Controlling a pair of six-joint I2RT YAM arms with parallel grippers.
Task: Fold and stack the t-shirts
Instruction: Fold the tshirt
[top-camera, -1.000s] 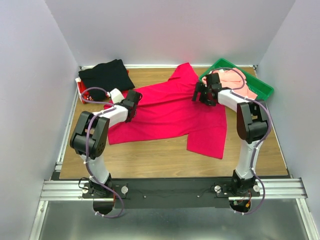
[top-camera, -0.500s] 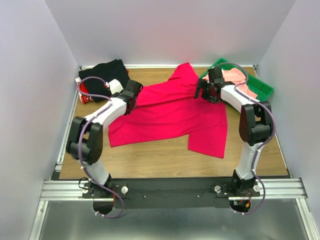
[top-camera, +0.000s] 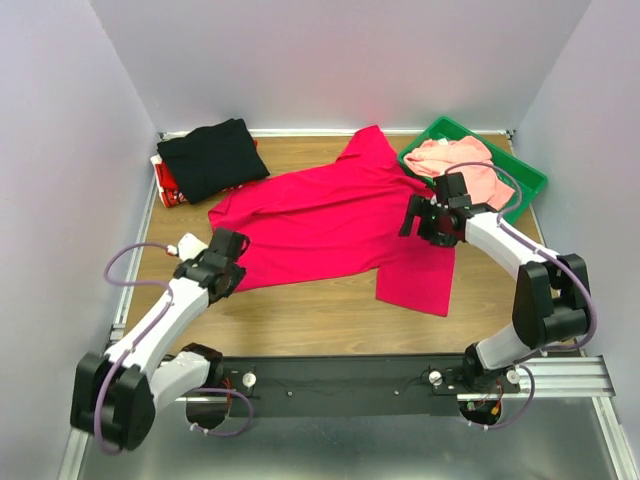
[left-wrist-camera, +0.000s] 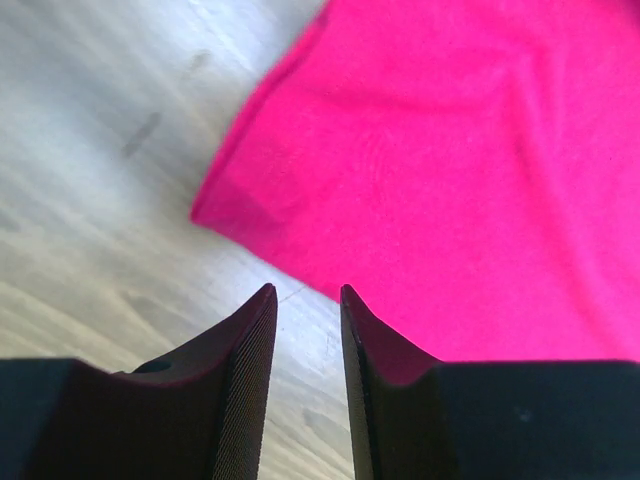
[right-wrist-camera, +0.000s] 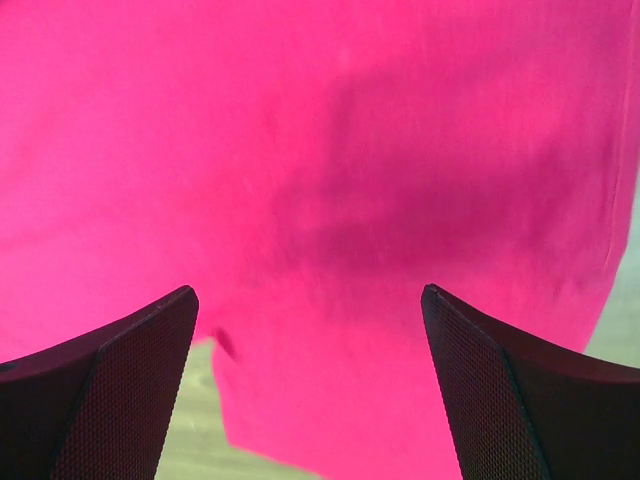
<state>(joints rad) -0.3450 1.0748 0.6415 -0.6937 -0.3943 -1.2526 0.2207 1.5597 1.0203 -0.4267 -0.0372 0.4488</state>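
The crimson-magenta t-shirt (top-camera: 330, 225) lies spread open across the middle of the table; it also shows in the left wrist view (left-wrist-camera: 450, 150) and fills the right wrist view (right-wrist-camera: 330, 130). The black t-shirt (top-camera: 212, 155) lies folded at the back left. The salmon-pink t-shirt (top-camera: 465, 165) lies bunched in the green tray (top-camera: 530, 180). My left gripper (top-camera: 222, 262) (left-wrist-camera: 305, 290) hovers at the crimson shirt's near left corner, jaws a narrow gap apart, empty. My right gripper (top-camera: 425, 222) (right-wrist-camera: 310, 290) is wide open and empty above the shirt's right side.
A red object (top-camera: 168, 185) pokes out under the black shirt at the left edge. Bare wooden table (top-camera: 300, 315) lies in front of the crimson shirt. Pale walls enclose the table on three sides.
Both arms have pulled back toward the near edge. The left gripper went from the shirt's far left part to its near left corner. The right gripper moved away from the tray.
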